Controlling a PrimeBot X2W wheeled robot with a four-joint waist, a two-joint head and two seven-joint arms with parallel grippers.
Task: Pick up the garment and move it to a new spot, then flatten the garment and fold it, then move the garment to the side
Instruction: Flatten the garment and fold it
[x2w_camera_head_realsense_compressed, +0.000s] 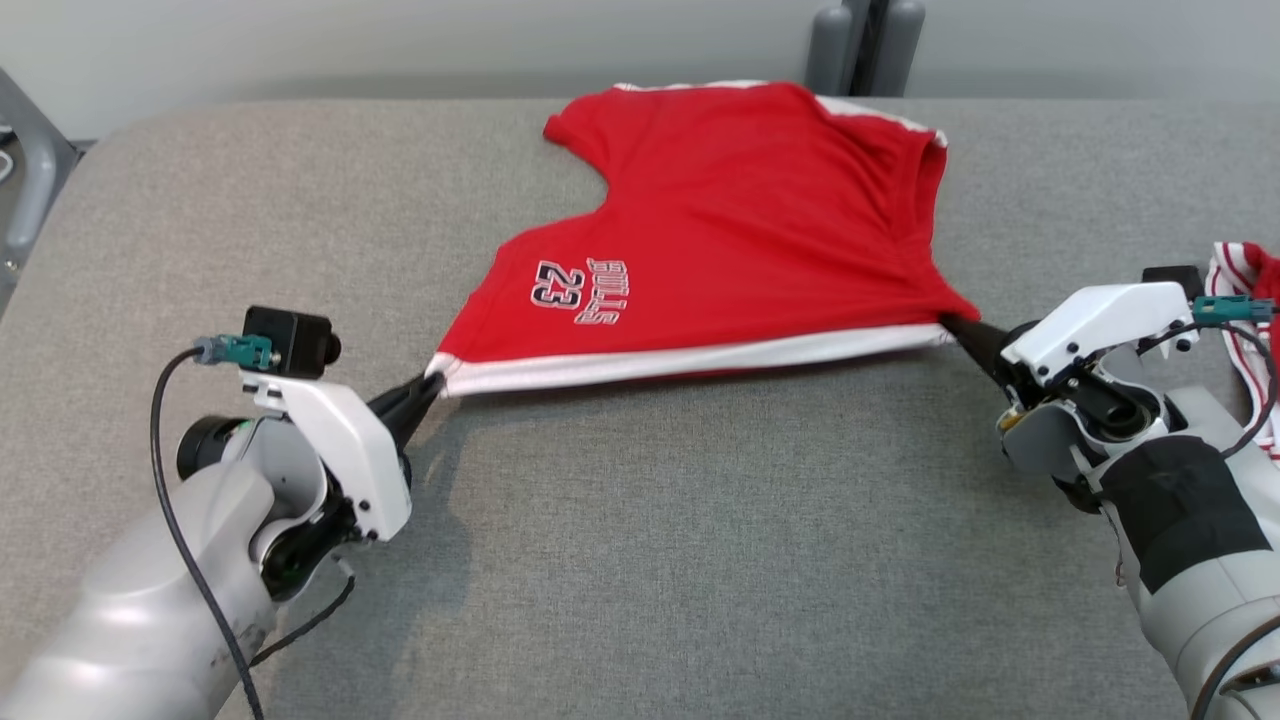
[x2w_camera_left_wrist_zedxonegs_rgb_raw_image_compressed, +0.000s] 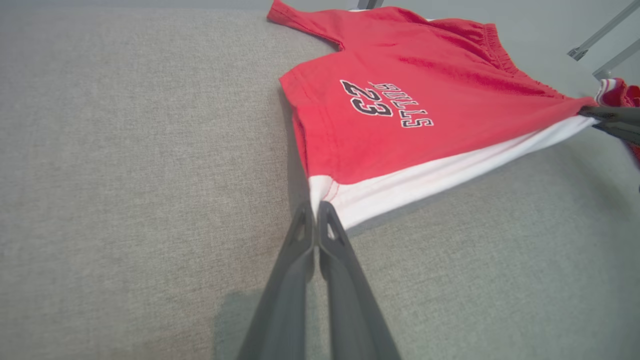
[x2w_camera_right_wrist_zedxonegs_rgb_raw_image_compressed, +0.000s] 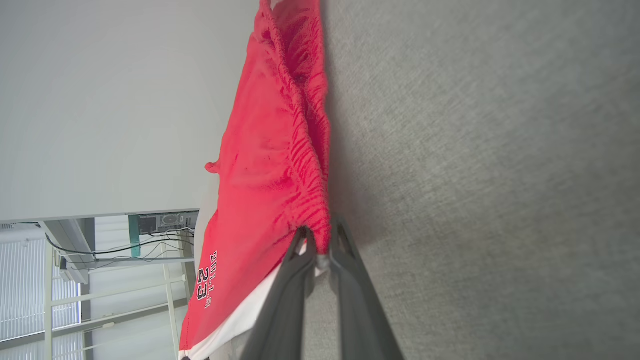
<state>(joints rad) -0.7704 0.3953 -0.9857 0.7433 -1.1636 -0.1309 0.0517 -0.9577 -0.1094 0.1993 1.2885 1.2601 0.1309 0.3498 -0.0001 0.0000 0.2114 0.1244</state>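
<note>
OK, we've got left gripper (x2w_camera_head_realsense_compressed: 430, 380) and right gripper (x2w_camera_head_realsense_compressed: 952, 325) each clamped on a white-edge corner of the shorts (x2w_camera_head_realsense_compressed: 740, 230), edge taut between them, red body lying beyond.

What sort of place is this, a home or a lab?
Most likely a lab or test room. A grey cloth-covered work table stands before a bare pale wall, and the right wrist view shows a metal rack with loose cables beyond the red shorts.
</note>
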